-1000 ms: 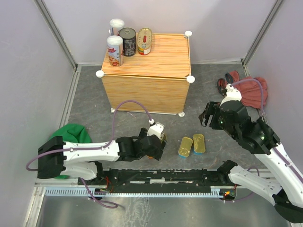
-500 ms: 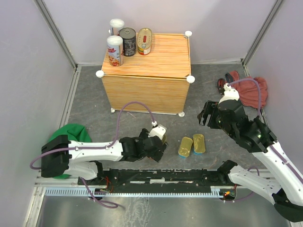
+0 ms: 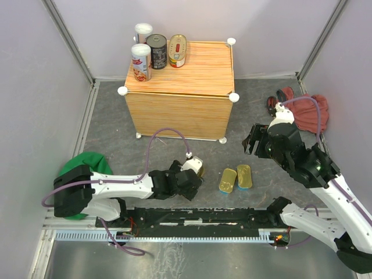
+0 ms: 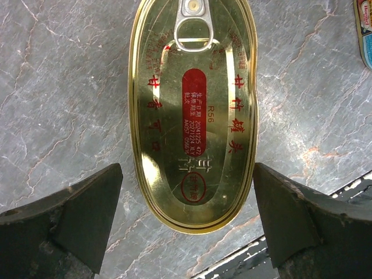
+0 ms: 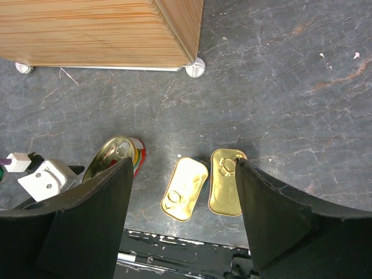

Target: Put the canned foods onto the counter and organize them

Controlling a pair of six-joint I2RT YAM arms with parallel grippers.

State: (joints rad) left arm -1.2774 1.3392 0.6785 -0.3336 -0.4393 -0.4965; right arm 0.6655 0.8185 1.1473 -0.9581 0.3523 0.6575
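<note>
The counter [image 3: 180, 87] stands at the back; on its left rear corner are two tall white-lidded cans [image 3: 140, 61], a dark round tin [image 3: 156, 51] and an oval tin [image 3: 177, 50] on edge. A second oval gold-red tin [image 4: 195, 110] lies flat on the grey floor, also in the top view [image 3: 199, 169]. My left gripper [image 4: 187, 174] is open, its fingers either side of this tin's near end with a gap on the left only. Two rectangular gold tins [image 3: 227, 180] [image 3: 244, 176] lie side by side to the right. My right gripper [image 5: 183, 165] is open and empty, high above them [image 5: 185, 188].
A red cloth [image 3: 305, 110] lies at the right wall and a green cloth [image 3: 87, 163] at the left, by the left arm's base. A black rail [image 3: 197, 218] runs along the near edge. The counter's foot [image 5: 195, 68] stands beyond the tins.
My left gripper has shifted slightly toward the near edge and settled over the oval tin. My right arm has edged a little left, then held still.
</note>
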